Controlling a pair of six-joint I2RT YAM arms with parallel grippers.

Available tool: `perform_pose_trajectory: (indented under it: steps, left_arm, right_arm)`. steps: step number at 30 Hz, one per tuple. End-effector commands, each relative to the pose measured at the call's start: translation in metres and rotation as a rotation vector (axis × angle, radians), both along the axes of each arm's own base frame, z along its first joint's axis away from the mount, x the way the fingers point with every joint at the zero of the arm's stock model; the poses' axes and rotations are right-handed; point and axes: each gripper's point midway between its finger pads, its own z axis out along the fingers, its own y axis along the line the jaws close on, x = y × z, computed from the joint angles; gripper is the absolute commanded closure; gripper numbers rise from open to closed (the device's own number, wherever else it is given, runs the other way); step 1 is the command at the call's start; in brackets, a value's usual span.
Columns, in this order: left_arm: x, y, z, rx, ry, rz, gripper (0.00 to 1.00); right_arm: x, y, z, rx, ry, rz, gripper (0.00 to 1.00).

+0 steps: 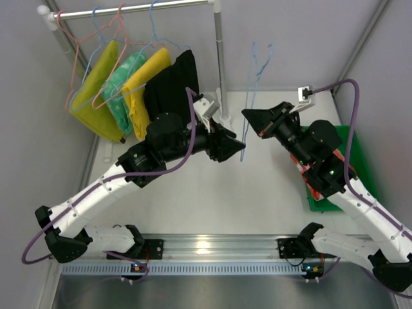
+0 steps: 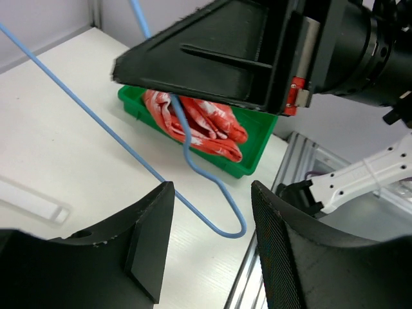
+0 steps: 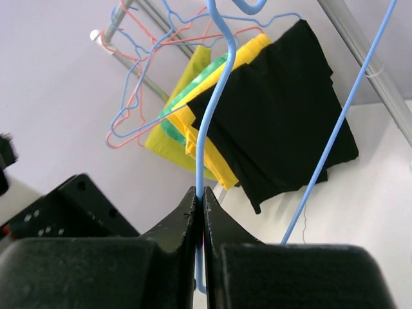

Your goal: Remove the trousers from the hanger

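Observation:
An empty blue wire hanger (image 1: 252,84) hangs free of the rail between my two grippers. My right gripper (image 1: 249,120) is shut on its wire (image 3: 203,161). My left gripper (image 1: 235,147) is open, with the hanger's lower bend (image 2: 222,222) between and just beyond its fingertips (image 2: 164,199), not touching them. The red-orange patterned trousers (image 2: 199,122) lie folded in a green bin (image 2: 257,138); in the top view they (image 1: 300,168) are mostly hidden under the right arm. The black trousers (image 1: 170,84) still hang on a hanger on the rail, and also show in the right wrist view (image 3: 283,109).
The rail (image 1: 141,9) at the back left carries two yellow pairs (image 1: 103,84) and a green patterned pair (image 1: 123,80) on pink and blue hangers. The rack's upright post (image 1: 221,58) stands behind the grippers. The green bin (image 1: 354,158) sits at the right. An aluminium rail (image 1: 212,248) runs along the near edge.

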Motion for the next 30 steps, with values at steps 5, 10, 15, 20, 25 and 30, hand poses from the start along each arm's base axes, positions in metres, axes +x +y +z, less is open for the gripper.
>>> perform_pose_trajectory:
  steps: [5, 10, 15, 20, 25, 30]
  left_arm:
    - [0.017, -0.004, -0.004, 0.143, -0.148, 0.186, 0.43]
    - [0.03, -0.013, -0.016, 0.215, -0.18, 0.271, 0.41]
    - [0.056, -0.013, -0.03, 0.304, -0.162, 0.398, 0.42]
    - [0.05, -0.033, -0.04, 0.304, -0.117, 0.319, 0.41]
    - [0.051, -0.038, -0.062, 0.349, -0.067, 0.319, 0.41]
    - [0.055, -0.041, -0.075, 0.374, -0.056, 0.334, 0.59]
  right_arm:
    - [0.017, -0.009, -0.006, -0.086, 0.058, -0.166, 1.0]
    - [0.019, -0.018, -0.009, -0.118, 0.071, -0.226, 1.0]
    - [0.014, -0.024, -0.009, -0.113, 0.082, -0.237, 1.0]
    - [0.012, -0.03, -0.009, -0.105, 0.071, -0.253, 1.0]
    - [0.01, -0.037, -0.005, -0.103, 0.054, -0.269, 1.0]
    - [0.006, -0.042, -0.006, -0.102, 0.05, -0.274, 1.0]
